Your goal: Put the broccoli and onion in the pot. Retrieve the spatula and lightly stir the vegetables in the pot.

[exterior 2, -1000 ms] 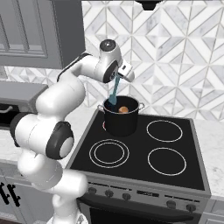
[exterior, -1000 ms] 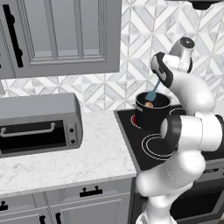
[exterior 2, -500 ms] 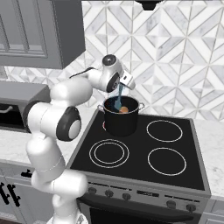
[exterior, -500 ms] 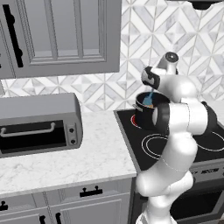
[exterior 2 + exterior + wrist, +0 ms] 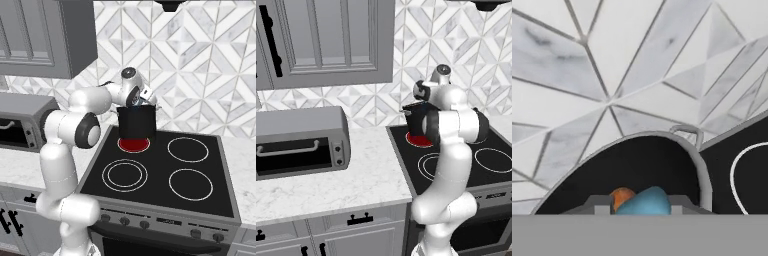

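The black pot (image 5: pixel 136 124) is tipped and lifted off the back left burner, and its grey rim (image 5: pixel 698 165) and one side handle appear in the hand view. My gripper (image 5: pixel 135 101) hangs just over the pot's mouth, close to the tiled wall. Seen from the hand, the gripper (image 5: pixel 639 204) is shut on the light-blue spatula (image 5: pixel 648 201), which reaches down into the pot. The orange-brown onion (image 5: pixel 619 196) lies on the pot's floor just beside the spatula. The broccoli is hidden. My own forearm covers most of the pot (image 5: pixel 414 122) in the left base view.
The burner (image 5: pixel 133 144) under the pot glows red; three other rings mark the black cooktop (image 5: pixel 187 177). A toaster oven (image 5: pixel 301 140) sits on the marble counter to the left. Grey wall cabinets (image 5: pixel 326 40) hang above, and the tiled wall (image 5: pixel 637 60) is right behind the pot.
The hand has come down from well above the pot to its rim, and the spatula has sunk deeper into the pot. The elbow has folded in front of the pot.
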